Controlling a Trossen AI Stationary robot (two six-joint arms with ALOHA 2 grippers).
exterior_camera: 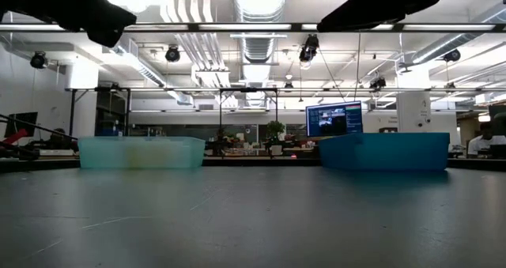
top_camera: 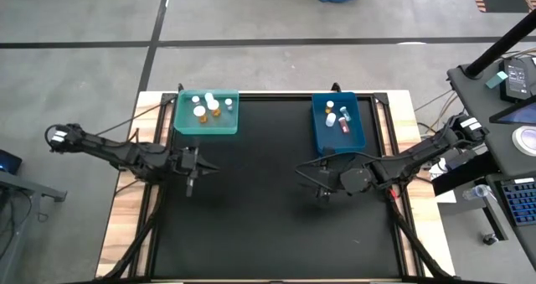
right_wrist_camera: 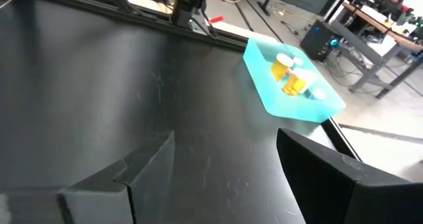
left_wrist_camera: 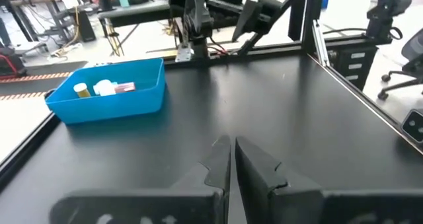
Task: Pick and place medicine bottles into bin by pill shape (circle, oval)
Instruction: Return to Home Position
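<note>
High view: nearest the lens were the two arms, both above the table (top_camera: 268, 225). The left gripper (top_camera: 191, 165) hung over the mat's left-centre and the right gripper (top_camera: 322, 183) over its right-centre. Neither carried anything. At the far edge sat the light blue bin (top_camera: 205, 130) on the left and the blue bin (top_camera: 360, 135) on the right, well apart. All the medicine bottles (top_camera: 209, 100) in sight lay inside them, about five in the light blue bin and about four in the blue bin, with none loose on the mat. Low view: bare table in front, the two bins beyond it, only dark arm parts along the top, nothing standing between the bins. Left wrist view: the left gripper (left_wrist_camera: 231, 145) had its fingers pressed narrow, almost touching, with nothing between them. Beyond it, the blue bin (left_wrist_camera: 109, 108) held an amber bottle, a white one and a pinkish one. Right wrist view: the right gripper (right_wrist_camera: 225, 141) stood wide and empty. Farther off, the light blue bin (right_wrist_camera: 264, 95) held amber and white bottles. Judgement: the sorting looked finished, with only parking the arms left. Whether each bottle matched its bin by pill shape could not be told, since the pills were too small to make out.
</note>
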